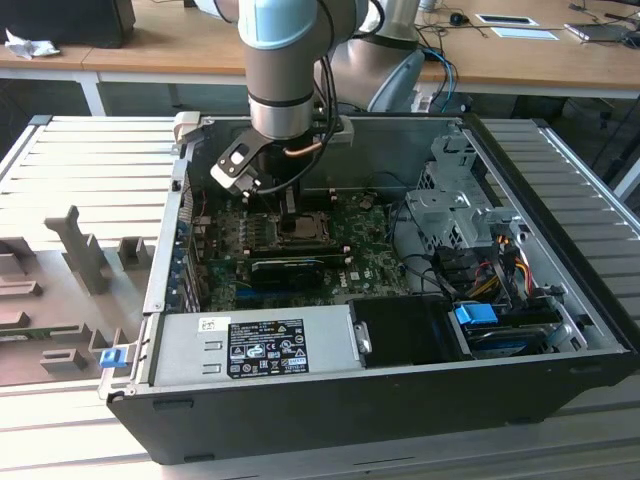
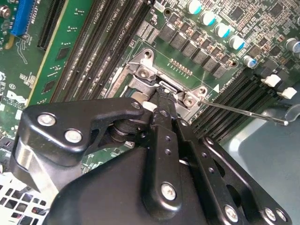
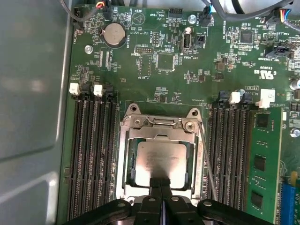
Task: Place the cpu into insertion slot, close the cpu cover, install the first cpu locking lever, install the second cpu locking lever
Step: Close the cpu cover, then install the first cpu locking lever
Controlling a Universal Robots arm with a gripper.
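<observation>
- Across the exterior view's middle and right, the ribbed grey surface [image 1: 90, 150] carries the open computer case [image 1: 330, 400]. The green circuit board [image 3: 154, 42] lies flat inside it.
- Near the board's middle the pincer [image 3: 161, 183] reaches down. Its two fingers are pressed together with nothing between them, and the tips rest at one edge of the socket.
- The cpu [image 3: 161, 157] sits flat in the insertion slot [image 1: 300, 228], its dull metal top showing through the window of the cpu cover [image 3: 125, 164]. The cover appears to lie down over the chip, though whether it is fully seated is hard to tell.
- The chip is likely light, stiff and thin, with delicate contacts beneath, so it is best taken by opposite edges. The cover looks like thin springy sheet metal, better pushed flat on its frame than pinched.
- Between the socket and a bank of memory slots, a thin wire locking lever [image 3: 208, 164] stands free. It is probably slick and springy, and easiest to hold near its loose end.
- At the exterior view's right, a metal drive cage [image 1: 445, 200] and cables stand well apart from the socket.
</observation>
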